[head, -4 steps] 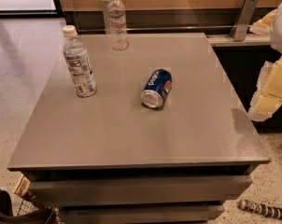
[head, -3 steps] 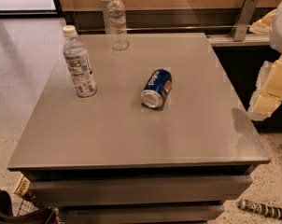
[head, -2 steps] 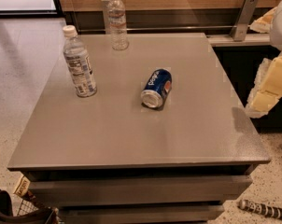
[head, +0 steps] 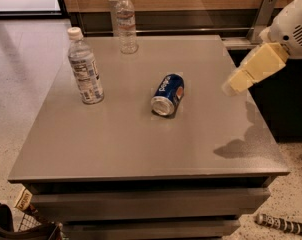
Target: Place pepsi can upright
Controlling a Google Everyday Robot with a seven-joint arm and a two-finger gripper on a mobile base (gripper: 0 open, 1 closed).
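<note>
The pepsi can (head: 168,95) is dark blue with white lettering and lies on its side near the middle of the grey table (head: 116,144), its silver end facing the front. My gripper (head: 233,85) is cream-coloured on a white arm. It hangs in the air over the table's right side, to the right of the can and apart from it. It holds nothing that I can see. Its shadow falls on the table's right front corner.
A clear water bottle (head: 86,66) stands upright left of the can, and another (head: 126,23) stands at the table's back edge. A metal bracket (head: 261,16) rises at the back right. A basket (head: 11,226) and a striped object (head: 281,224) lie on the floor.
My gripper has moved to the left, from beside the table's right edge to over its right side. The can and the bottles have not moved.
</note>
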